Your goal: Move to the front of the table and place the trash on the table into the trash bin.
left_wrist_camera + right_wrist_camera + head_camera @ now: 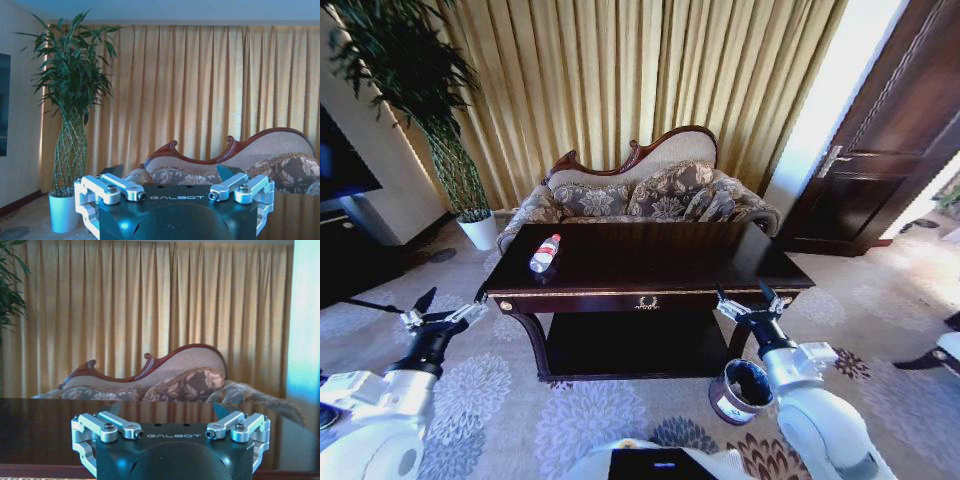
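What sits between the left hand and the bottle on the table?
Nothing visible: the left hand, open, hovers off the table's left front corner, and the bottle lies on bare tabletop beyond it.

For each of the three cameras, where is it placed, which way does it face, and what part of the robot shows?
Head view: high, facing down at the table; both arms, left gripper, right gripper.
Left wrist view: low beside the table, facing sofa and plant; own open fingers.
Right wrist view: at tabletop height, facing the sofa; own open fingers.
All share the sofa.
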{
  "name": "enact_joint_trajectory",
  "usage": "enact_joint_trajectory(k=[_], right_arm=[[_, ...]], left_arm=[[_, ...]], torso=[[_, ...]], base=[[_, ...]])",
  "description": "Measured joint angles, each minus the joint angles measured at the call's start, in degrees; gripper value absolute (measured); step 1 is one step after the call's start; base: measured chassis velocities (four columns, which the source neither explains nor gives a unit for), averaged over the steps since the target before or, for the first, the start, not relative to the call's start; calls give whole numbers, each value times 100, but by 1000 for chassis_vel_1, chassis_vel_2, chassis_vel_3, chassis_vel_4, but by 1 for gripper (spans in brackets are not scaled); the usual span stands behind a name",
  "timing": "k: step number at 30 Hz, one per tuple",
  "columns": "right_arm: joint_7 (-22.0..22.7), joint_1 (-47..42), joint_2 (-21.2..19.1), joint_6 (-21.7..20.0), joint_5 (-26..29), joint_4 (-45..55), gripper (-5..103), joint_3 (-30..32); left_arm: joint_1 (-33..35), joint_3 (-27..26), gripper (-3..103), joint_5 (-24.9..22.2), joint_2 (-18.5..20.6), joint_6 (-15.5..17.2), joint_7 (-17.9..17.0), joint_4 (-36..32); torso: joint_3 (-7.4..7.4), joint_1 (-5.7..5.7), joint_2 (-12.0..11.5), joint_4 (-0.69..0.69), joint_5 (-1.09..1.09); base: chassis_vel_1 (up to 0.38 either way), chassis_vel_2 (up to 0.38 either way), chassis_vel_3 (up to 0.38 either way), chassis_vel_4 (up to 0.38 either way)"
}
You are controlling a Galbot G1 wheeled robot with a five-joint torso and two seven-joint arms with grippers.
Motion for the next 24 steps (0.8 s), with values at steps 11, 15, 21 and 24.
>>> enact_joint_trajectory(k=[11,15,21,24], right_arm=[[-1,44,-62,-10,190,22,100,-66],[-1,44,-55,8,210,23,100,-70],[0,37,-44,19,207,16,100,-70],[-1,35,-39,23,199,18,100,-73]], left_arm=[[-25,17,100,-24,23,53,-6,0],[-37,28,100,-25,22,49,-6,0],[-24,26,100,-24,13,47,-6,0],[-24,14,100,-25,12,46,-6,0]], torso=[[0,-1,1,0,0],[0,-1,1,0,0],[1,3,-2,0,0],[2,5,-3,0,-1]], base=[[-22,20,19,-17],[-119,109,112,-119],[-161,168,171,-169],[-165,140,156,-161]])
